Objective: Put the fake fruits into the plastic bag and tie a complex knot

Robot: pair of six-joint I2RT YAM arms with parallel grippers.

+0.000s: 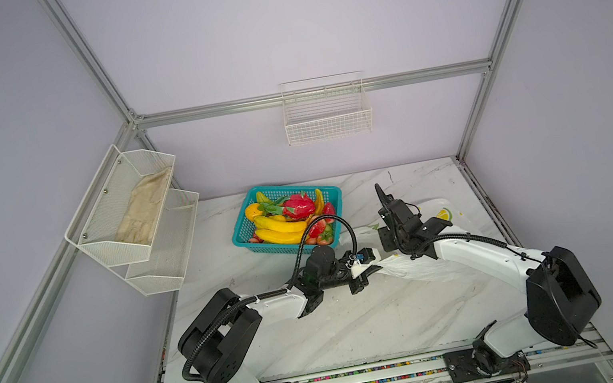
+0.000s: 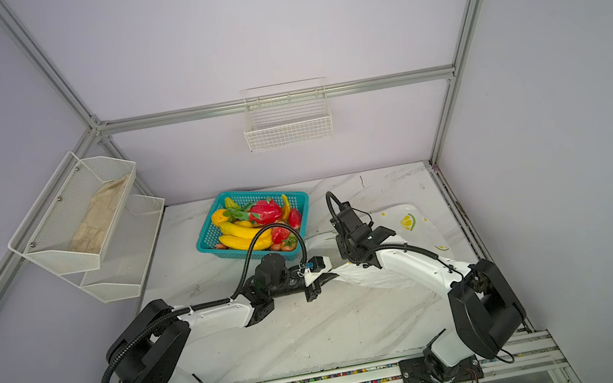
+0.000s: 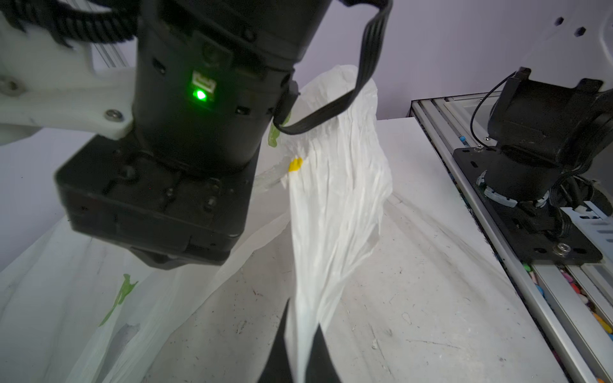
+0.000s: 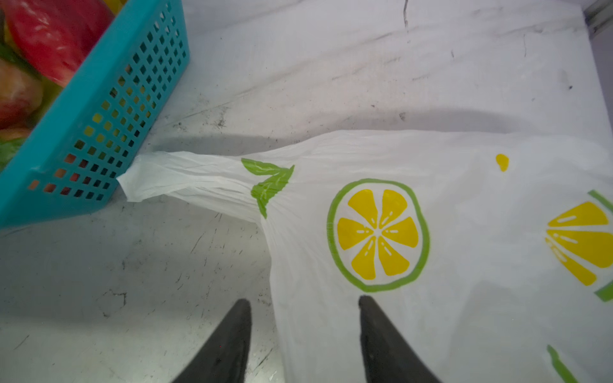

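The plastic bag (image 4: 464, 159), a single thin, crinkled white film printed with green-ringed yellow lemon slices, lies flat just beside the one teal mesh basket (image 4: 99, 109). One twisted handle reaches the basket's corner. The glossy fake fruits (image 1: 292, 220) are piled inside that basket. The left gripper (image 3: 302, 315) is pinched tight on a gathered strip of the bag. The right gripper (image 4: 303, 298) is spread and empty over the bag's edge.
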